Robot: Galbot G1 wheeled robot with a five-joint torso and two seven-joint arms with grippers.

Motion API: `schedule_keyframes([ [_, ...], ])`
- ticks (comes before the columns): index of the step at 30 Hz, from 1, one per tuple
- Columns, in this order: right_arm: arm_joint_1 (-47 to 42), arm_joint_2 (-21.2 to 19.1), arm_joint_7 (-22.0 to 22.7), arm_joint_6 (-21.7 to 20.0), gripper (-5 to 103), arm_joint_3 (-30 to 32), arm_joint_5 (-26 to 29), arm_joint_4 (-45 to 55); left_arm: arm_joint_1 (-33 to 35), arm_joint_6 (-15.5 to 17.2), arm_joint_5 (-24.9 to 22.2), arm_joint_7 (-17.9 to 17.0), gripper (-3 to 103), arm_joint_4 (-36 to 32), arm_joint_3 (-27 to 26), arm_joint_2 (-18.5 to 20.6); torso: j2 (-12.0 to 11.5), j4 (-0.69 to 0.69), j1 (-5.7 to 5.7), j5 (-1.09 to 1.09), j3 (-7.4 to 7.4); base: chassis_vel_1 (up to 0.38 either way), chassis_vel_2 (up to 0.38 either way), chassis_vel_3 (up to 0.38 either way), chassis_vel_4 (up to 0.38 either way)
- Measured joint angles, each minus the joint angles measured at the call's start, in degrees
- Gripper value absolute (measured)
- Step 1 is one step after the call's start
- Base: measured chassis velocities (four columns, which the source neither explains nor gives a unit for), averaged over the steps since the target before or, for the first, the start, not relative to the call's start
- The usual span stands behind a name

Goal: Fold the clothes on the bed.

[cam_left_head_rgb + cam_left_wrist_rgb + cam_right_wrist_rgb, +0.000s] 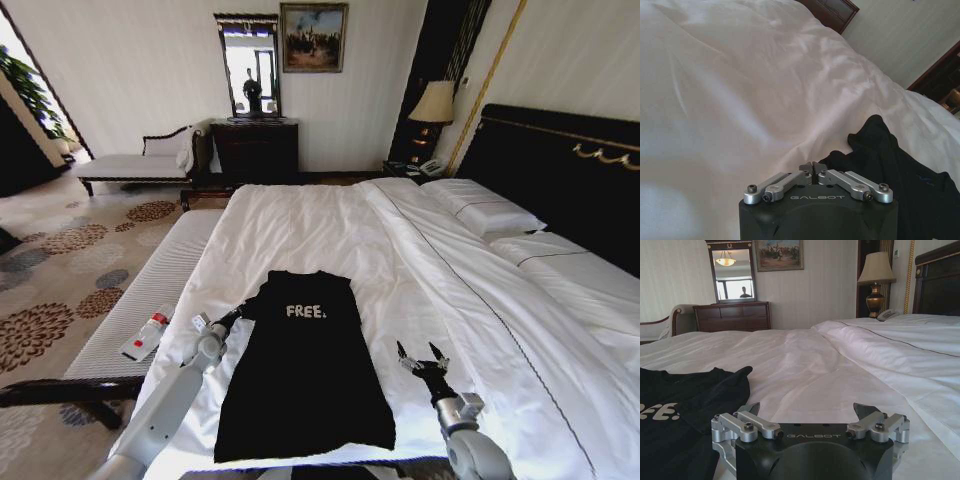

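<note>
Bed: a very large bed (330,225) with white sheets is seen across the middle and right of the head view; a dark headboard (560,170) with gold trim is set along the right edge, with white pillows (485,212) below it.

Clothes: one black T-shirt (305,365) is laid flat on the bed's near end, in the lower centre of the head view. White "FREE" lettering is read on its chest. The sleeves appear to be folded inward, so a long narrow shape is formed.

Left claw: the left claw (237,313) is placed at the shirt's upper left corner, left of centre in the head view. In the left wrist view its fingers (812,169) are seen pressed together at the tips, right at the black fabric's edge (890,165). Whether cloth is pinched between them cannot be told.

Right claw: the right claw (421,357) is held over bare white sheet to the right of the shirt, apart from it, in the lower right of the head view. Its fingers (751,410) are spread wide and nothing is gripped.

Surroundings: a striped white bench (145,300) is set along the bed's left side, with a small bottle (147,334) lying on it. A dark dresser (255,150) with a mirror, a framed painting (313,37), a lamp (433,105) and a pale chaise (140,160) are ranged along the far wall at the top of the frame.
</note>
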Motion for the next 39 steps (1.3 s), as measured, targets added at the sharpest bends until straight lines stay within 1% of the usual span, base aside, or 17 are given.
schedule_keyframes([
  [2, -0.05, 0.03, -0.02, 0.04, 100, 0.04, -0.01, 0.02, 0.13, 0.03, 0.05, -0.13, 0, -0.13, 0.0, 0.0, 0.0, 0.0, 0.0, 0.0, 0.0, 0.0, 0.0, 0.0, 0.0],
  [5, -0.03, 0.06, -0.03, 0.05, 100, 0.05, -0.03, 0.03, 0.26, 0.14, -0.11, -0.33, 8, -0.63, 0.0, 0.15, 0.0, 0.0, 0.0, 0.0, 0.0, 0.0, 0.0, 0.0, 0.0],
  [8, 0.23, 0.08, -0.04, 0.05, 100, -0.05, -0.02, -0.02, 0.27, 0.35, -0.24, -0.53, 10, -0.88, 0.01, 0.19, 0.0, -0.01, 0.0, 0.0, 0.0, 0.0, 0.0, 0.0, 0.0],
  [12, 0.89, 0.2, -0.04, 0.05, 100, -0.43, 0.0, -0.39, 0.26, 0.68, -0.27, -0.83, 30, -1.18, 0.1, 0.16, 0.0, 0.0, 0.0, 0.01, 0.0, 0.0, 0.0, 0.0, 0.0],
  [14, 0.89, 0.23, -0.04, 0.05, 100, -0.44, 0.01, -0.4, 0.26, 0.7, -0.27, -0.83, 30, -1.25, 0.11, 0.16, 0.0, 0.0, 0.0, 0.0, 0.0, 0.0, 0.0, 0.0, 0.0],
  [16, 0.9, 0.29, -0.04, 0.05, 100, -0.46, 0.02, -0.48, 0.28, 0.75, -0.26, -0.83, 40, -1.35, 0.19, 0.16, 0.0, 0.0, 0.0, 0.0, 0.0, 0.0, 0.0, 0.0, 0.0],
  [17, 0.92, 0.29, -0.04, 0.05, 100, -0.46, 0.04, -0.51, 0.28, 0.76, -0.2, -0.83, 48, -1.33, 0.22, 0.09, 0.0, 0.0, 0.0, 0.0, 0.0, 0.0, 0.0, 0.0, 0.0],
  [20, 0.99, 0.27, -0.04, 0.05, 100, -0.46, 0.15, -0.52, 0.26, 0.77, -0.14, -0.8, 48, -1.19, 0.28, -0.05, 0.0, 0.0, 0.0, 0.0, 0.0, 0.0, 0.0, 0.0, 0.0],
  [22, 1.05, 0.21, -0.03, 0.05, 100, -0.46, 0.38, -0.52, 0.21, 0.91, -0.09, -0.45, 35, -1.03, 0.4, -0.23, 0.0, 0.0, 0.0, 0.0, 0.0, 0.0, 0.0, 0.0, 0.0],
  [24, 1.05, 0.21, -0.02, 0.05, 100, -0.47, 0.42, -0.51, 0.21, 0.93, -0.03, -0.34, 35, -0.99, 0.41, -0.28, 0.0, 0.0, 0.0, 0.0, 0.0, 0.0, 0.0, 0.0, 0.0],
  [25, 1.05, 0.2, -0.02, 0.05, 100, -0.46, 0.43, -0.51, 0.21, 0.93, 0.03, -0.3, 30, -0.97, 0.42, -0.31, 0.0, 0.0, 0.0, 0.0, 0.0, 0.0, 0.0, 0.0, 0.0],
  [26, 1.05, 0.2, -0.01, 0.05, 100, -0.46, 0.45, -0.5, 0.21, 0.93, 0.12, -0.24, 30, -0.95, 0.42, -0.35, 0.0, 0.0, 0.0, 0.0, 0.0, 0.0, 0.0, 0.0, 0.0],
  [27, 1.06, 0.22, 0.02, 0.03, 100, -0.46, 0.5, -0.46, 0.21, 0.93, 0.24, -0.19, 19, -0.92, 0.42, -0.36, 0.0, 0.0, 0.0, 0.0, 0.0, 0.0, 0.0, 0.0, 0.0],
  [28, 1.06, 0.23, 0.03, 0.01, 100, -0.46, 0.53, -0.45, 0.2, 0.93, 0.29, -0.19, 14, -0.9, 0.42, -0.36, 0.0, 0.0, 0.0, 0.0, 0.0, 0.0, 0.0, 0.0, 0.0],
  [30, 1.06, 0.24, 0.03, 0.0, 100, -0.46, 0.54, -0.44, 0.19, 0.92, 0.31, -0.18, 14, -0.89, 0.41, -0.35, 0.0, 0.0, 0.0, 0.0, 0.0, 0.0, 0.0, 0.0, 0.0],
  [32, 1.19, 0.32, 0.06, -0.06, 100, -0.49, 0.58, -0.44, 0.12, 0.84, 0.33, -0.16, 4, -0.86, 0.36, -0.22, 0.0, 0.0, 0.0, 0.0, 0.0, 0.0, 0.0, 0.0, 0.0],
  [39, 1.01, 0.62, 0.08, -0.13, 100, -0.62, 0.51, -0.44, 0.15, -0.08, 2.17, 0.13, 0, -0.24, 0.12, -0.15, 0.0, -0.01, 0.0, 0.0, 0.0, 0.0, 0.0, 0.0, 0.0],
])
